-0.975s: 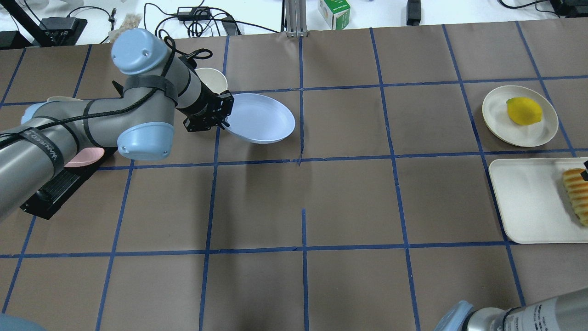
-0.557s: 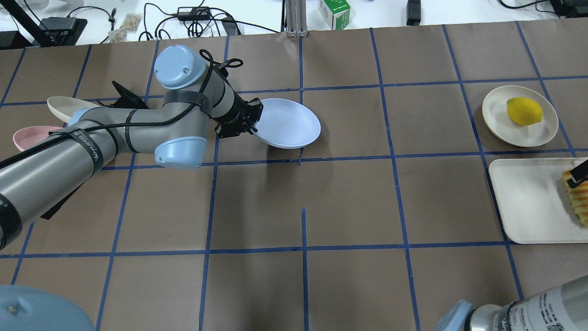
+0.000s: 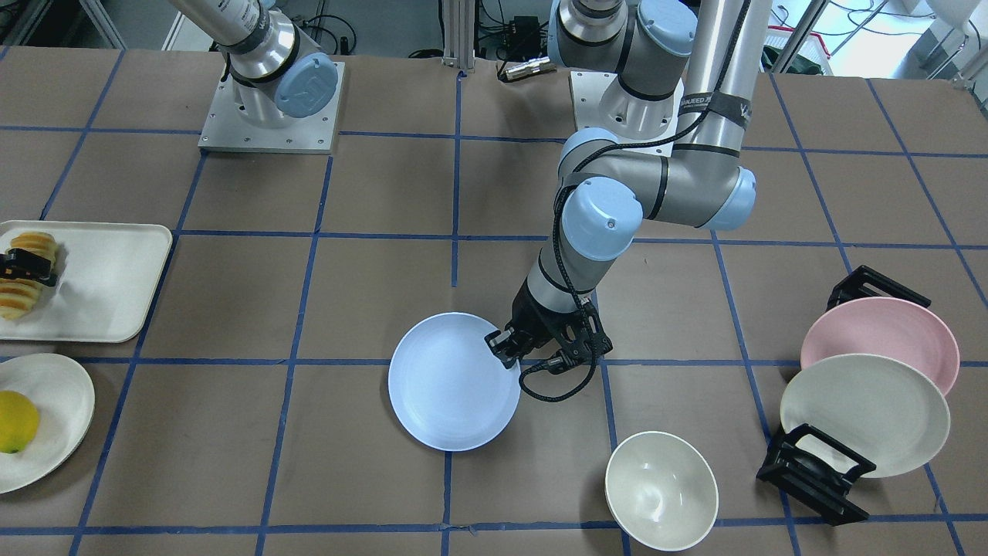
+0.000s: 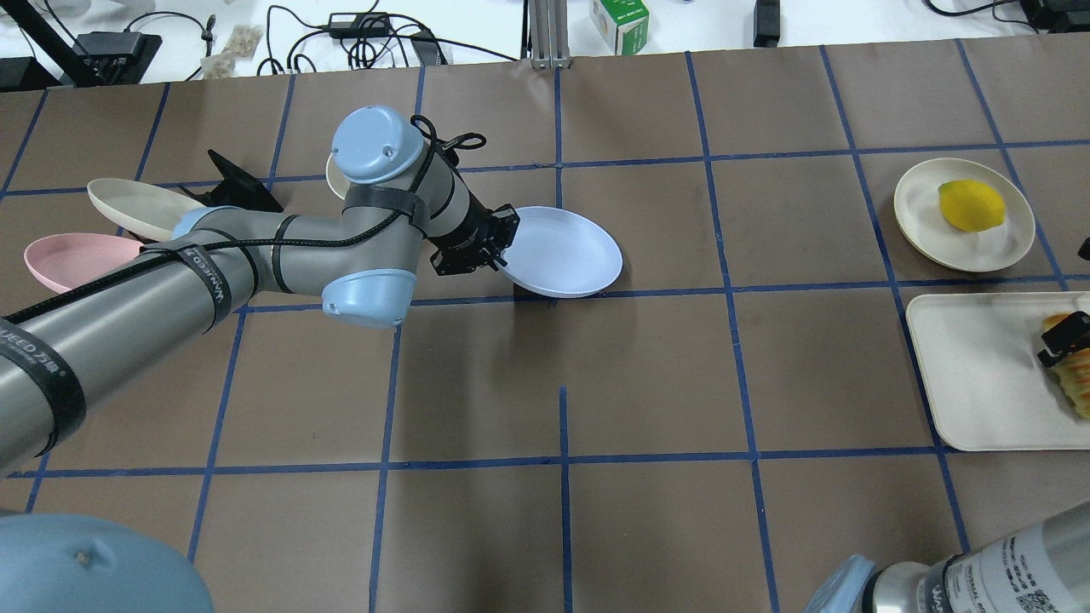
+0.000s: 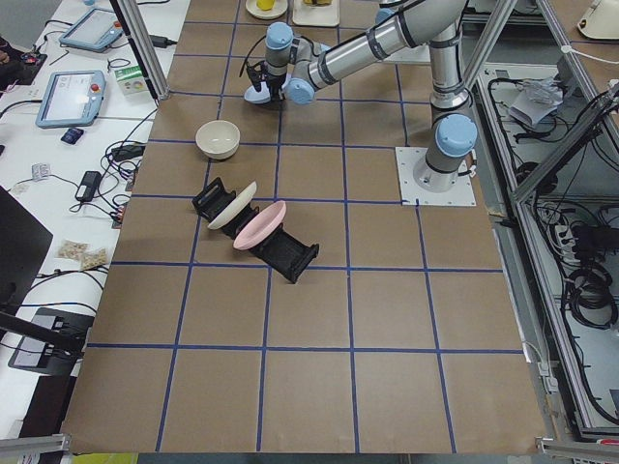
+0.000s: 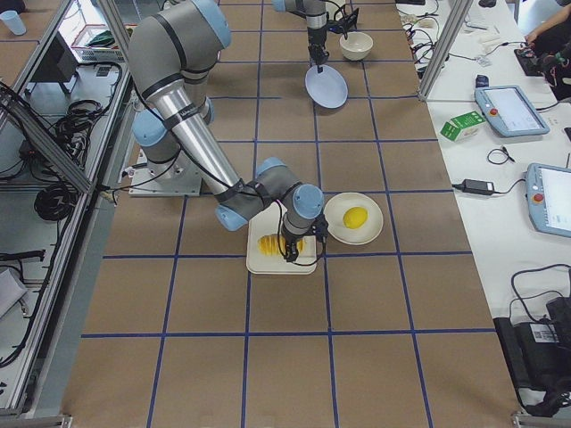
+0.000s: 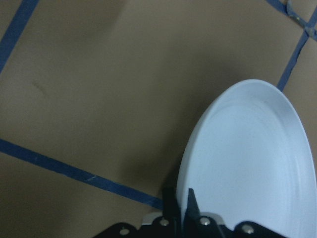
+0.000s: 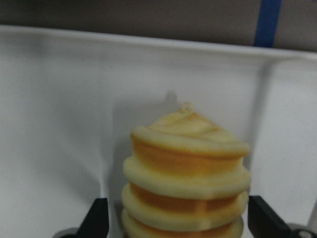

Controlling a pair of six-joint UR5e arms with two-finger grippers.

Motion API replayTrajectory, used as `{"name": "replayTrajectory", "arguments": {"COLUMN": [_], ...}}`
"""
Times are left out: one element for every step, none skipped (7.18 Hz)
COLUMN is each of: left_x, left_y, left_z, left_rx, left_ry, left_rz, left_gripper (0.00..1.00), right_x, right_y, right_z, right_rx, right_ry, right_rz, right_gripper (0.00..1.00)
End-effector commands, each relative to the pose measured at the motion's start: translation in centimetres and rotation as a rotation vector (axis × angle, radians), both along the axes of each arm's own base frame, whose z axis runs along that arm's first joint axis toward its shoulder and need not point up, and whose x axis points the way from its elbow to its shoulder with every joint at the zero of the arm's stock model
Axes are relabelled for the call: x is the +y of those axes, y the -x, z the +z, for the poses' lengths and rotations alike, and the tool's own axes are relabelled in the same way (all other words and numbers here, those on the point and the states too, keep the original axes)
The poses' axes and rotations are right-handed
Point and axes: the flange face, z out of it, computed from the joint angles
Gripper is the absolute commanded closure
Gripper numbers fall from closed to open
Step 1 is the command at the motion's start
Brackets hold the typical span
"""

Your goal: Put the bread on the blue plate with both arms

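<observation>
Two arms reach over the bench (image 3: 386, 193) in the front-facing view. The left claw (image 3: 512, 346) is clenched on the rim of the blue plate (image 3: 448, 386), on the plate's side toward the robot's left. Well apart from the blue plate, at the view's left edge, the bread (image 3: 19, 301) lies on a white tray (image 3: 100, 286), with the right claw (image 3: 21, 268) set across it. A cream bowl (image 3: 660, 486) stands near the blue plate, on the operators' side.

From overhead, the left claw (image 4: 490, 247) grips the blue plate (image 4: 566, 251), and a shadow lies on the bench under the plate's near edge. The bread (image 4: 1077, 387), the tray (image 4: 979, 375) and a lemon (image 4: 971, 205) sit far from the blue plate, at the right edge.

In the right side view, the bread (image 6: 270, 243) lies under the near arm, well apart from the blue plate (image 6: 326, 86).

The left wrist view shows the plate (image 7: 252, 163) with its rim pinched in the left claw (image 7: 181, 203).

The right wrist view shows the bread (image 8: 188, 168) between the spread fingers (image 8: 96, 220) of the right claw (image 8: 181, 220), which is released, with a gap beside one finger.
</observation>
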Motion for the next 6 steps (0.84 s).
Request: {"name": "replayTrajectory", "arguments": {"left_x": [0.2,0.2,0.2,0.1,-0.2,-0.8], "left_y": [0.3,0.2,0.1,-0.5,-1.7,-4.5], "left_z": [0.0,0.0,0.7,1.6,2.6,4.0], "left_rx": [-0.003,-0.004,-0.004,-0.014,-0.041,-0.123], "left_ry": [-0.004,-0.003,0.007,0.010,-0.001,-0.016], "left_rz": [-0.004,-0.003,-0.004,-0.009,-0.030,-0.114], "left_gripper": [0.00,0.00,0.00,0.00,0.00,0.00], "right_x": [0.1,0.1,0.0,0.0,0.0,-0.2], "right_y": [0.0,-0.1,0.1,0.2,0.0,-0.4], "right_z": [0.1,0.1,0.4,0.5,1.2,2.9], "right_rx": [0.005,0.002,0.006,0.006,0.015,0.037], "right_ry": [-0.005,-0.008,-0.005,-0.007,0.001,0.020], "right_rz": [-0.002,-0.003,-0.003,-0.005,-0.005,0.000], "right_gripper": [0.31,0.45,0.58,0.70,0.79,0.87]}}
